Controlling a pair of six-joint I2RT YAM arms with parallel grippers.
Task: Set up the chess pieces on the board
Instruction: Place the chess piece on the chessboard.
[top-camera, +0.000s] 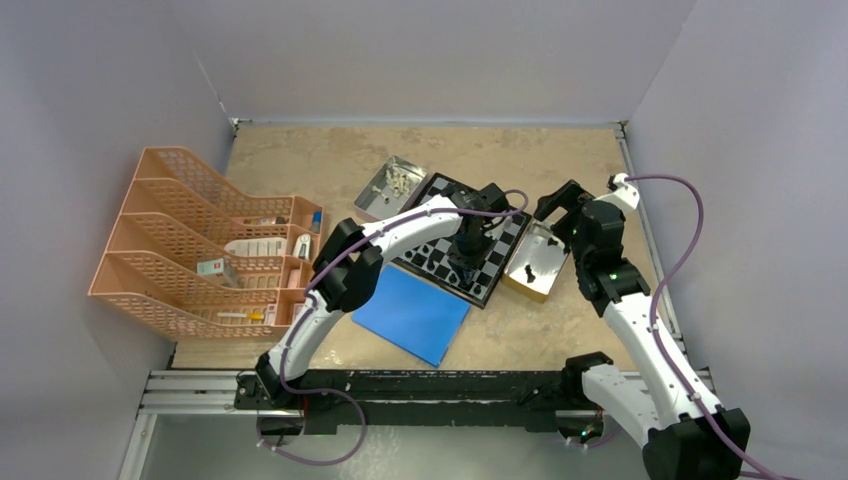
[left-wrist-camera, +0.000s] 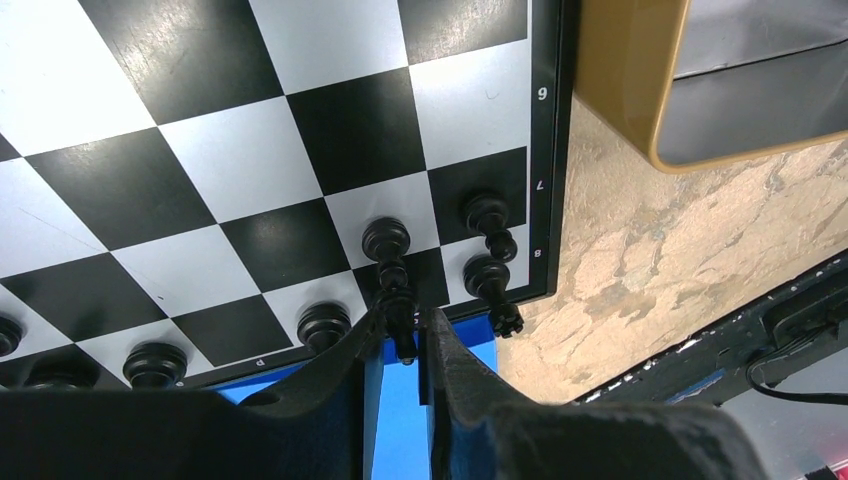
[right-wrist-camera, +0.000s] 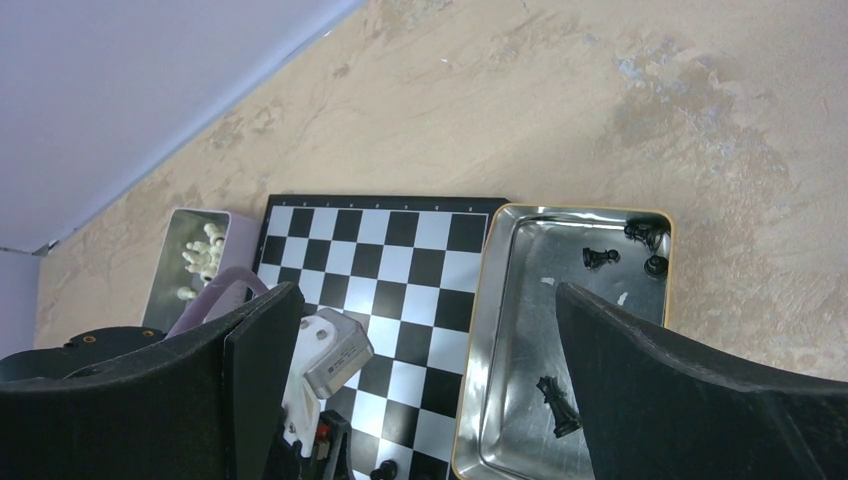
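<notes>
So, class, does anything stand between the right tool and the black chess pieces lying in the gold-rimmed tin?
Nothing visible does. The right tool hangs open over the tin, which has no lid on it. The black chess pieces lie loose and uncovered on its floor.

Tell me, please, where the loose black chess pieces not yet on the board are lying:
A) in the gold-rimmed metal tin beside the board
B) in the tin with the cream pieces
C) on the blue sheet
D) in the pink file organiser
A: the right wrist view shows several black chess pieces lying on the shiny floor of the gold-rimmed tin right beside the board.
</notes>
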